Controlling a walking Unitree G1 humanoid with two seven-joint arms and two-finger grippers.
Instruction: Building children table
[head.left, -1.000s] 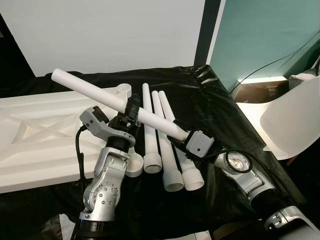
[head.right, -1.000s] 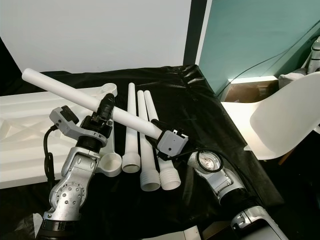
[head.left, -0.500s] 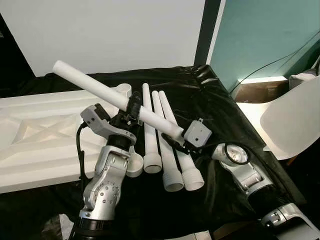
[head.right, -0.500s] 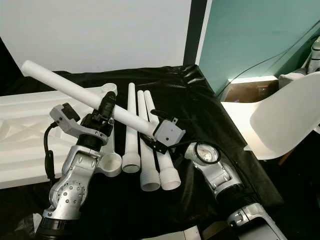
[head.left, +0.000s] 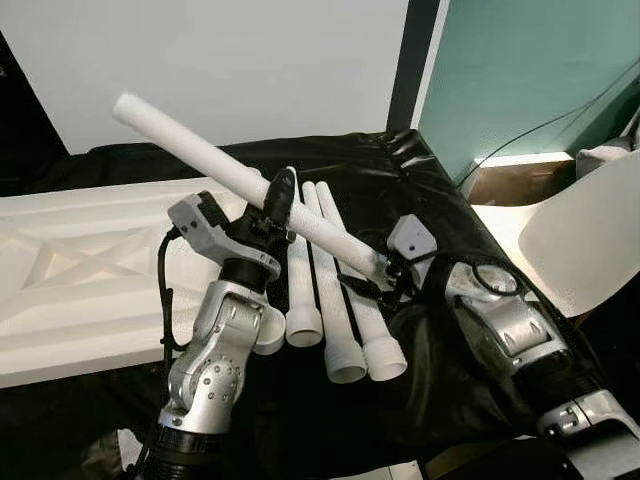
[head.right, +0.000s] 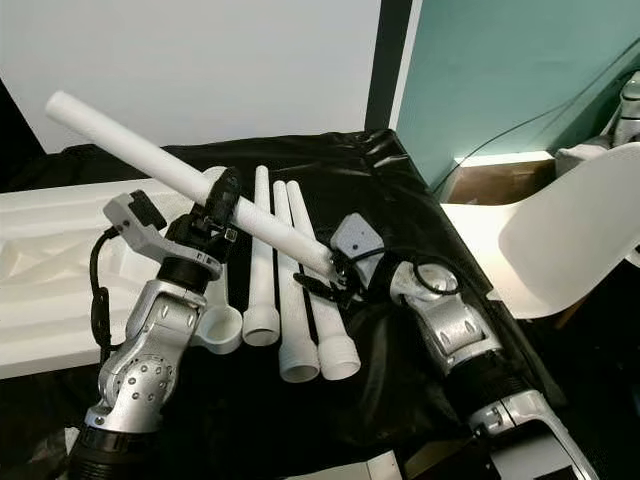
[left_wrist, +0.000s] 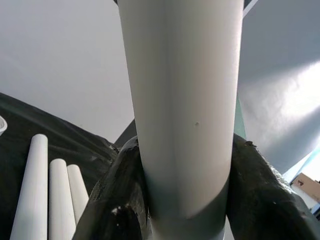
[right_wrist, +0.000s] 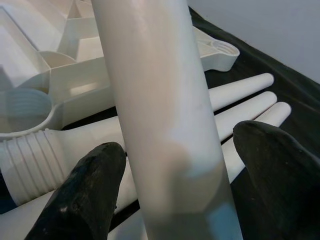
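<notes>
Gripping a long white plastic table leg (head.left: 215, 165) near its middle, the left gripper (head.left: 277, 200) holds it slanted in the air, its plain end raised toward the far left corner of the black-draped work surface (head.left: 420, 205) and its other end sloping down to the right. In the left wrist view both black fingers (left_wrist: 257, 195) press against the tube's sides, so that pincer is clamped on the leg. The right gripper (head.left: 385, 282) sits at the leg's lower end; its wrist view shows a black finger (right_wrist: 87, 185) on each side of the tube with a visible gap — spread apart, straddling the leg and not squeezing it. Beneath the raised leg, three more white tubular legs with ribbed threaded ends (head.left: 335, 290) lie side by side near the middle of the surface, threaded ends toward the robot. Along the left edge rests the white moulded plastic tabletop (head.left: 70, 265), underside up, with a round corner socket (head.right: 222, 330) just beside the nearest lying leg. The step in hand looks like carrying the first leg to a socket. The next move probably calls for swinging the leg upright with its threaded end down — that end cannot be made out behind the right gripper — then centring it over a socket and turning it in.
</notes>
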